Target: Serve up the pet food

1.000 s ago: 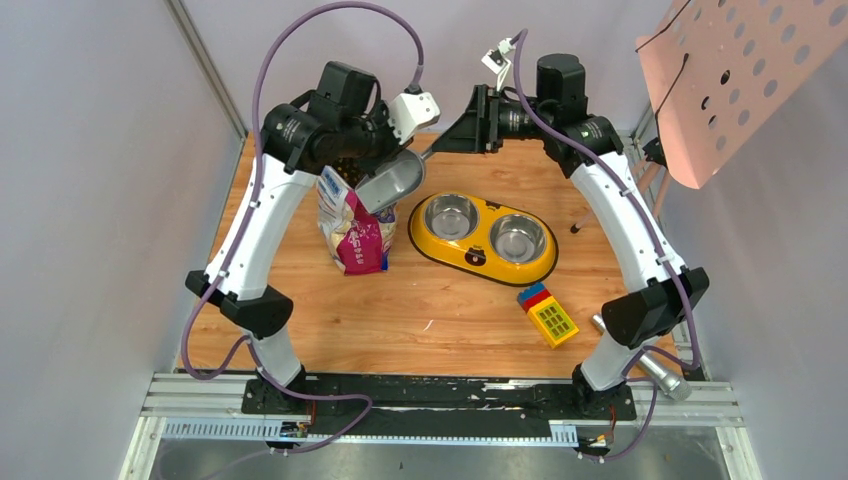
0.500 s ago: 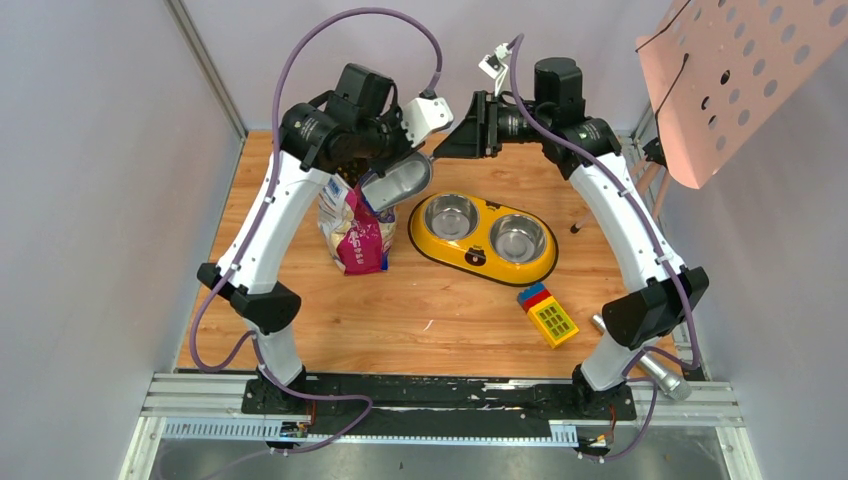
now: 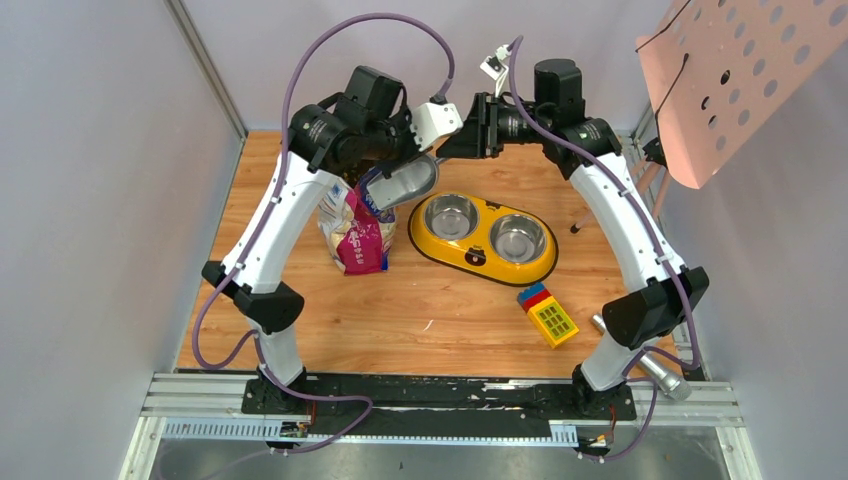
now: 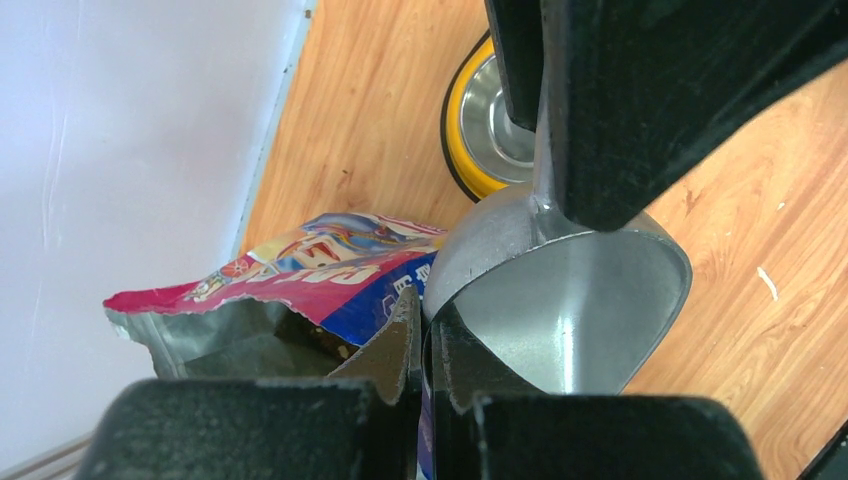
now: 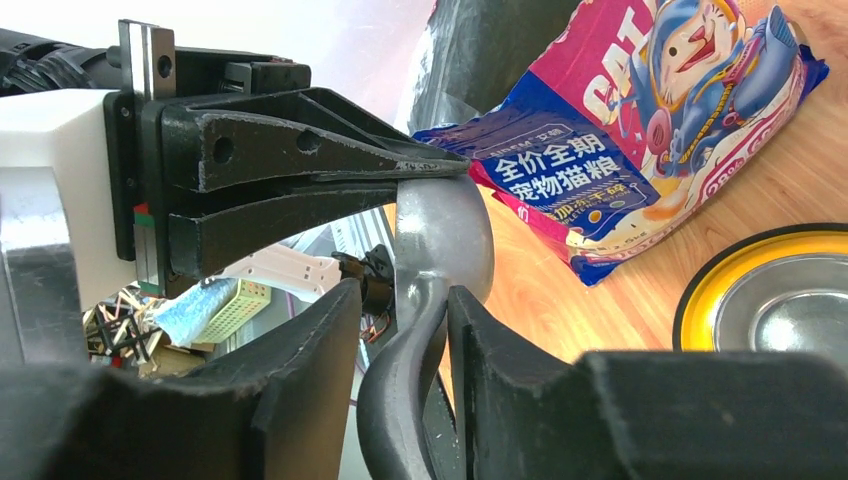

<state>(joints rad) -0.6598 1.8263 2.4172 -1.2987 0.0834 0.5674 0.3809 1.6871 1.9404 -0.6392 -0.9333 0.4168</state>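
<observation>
The grey metal scoop (image 3: 405, 182) hangs above the table between the cat food bag (image 3: 355, 225) and the yellow double-bowl feeder (image 3: 430, 248). My left gripper (image 4: 425, 340) is shut on the rim of the scoop (image 4: 570, 300), whose inside looks bare. The bag (image 4: 330, 265) stands open below it, with dark pet food (image 4: 318, 335) just showing inside. My right gripper (image 5: 405, 310) straddles the scoop's handle (image 5: 400, 390). One finger touches the handle and a gap remains at the other. Both feeder bowls look empty from above.
A red, blue and yellow toy block (image 3: 547, 312) lies in front of the feeder. A metal cylinder (image 3: 660, 368) rests by the right arm's base. A pink perforated board (image 3: 740, 70) overhangs the back right corner. Grey walls close in both sides.
The left arm has moved the scoop slightly to the right, toward the right gripper. The right gripper's fingers have narrowed around the scoop's handle.
</observation>
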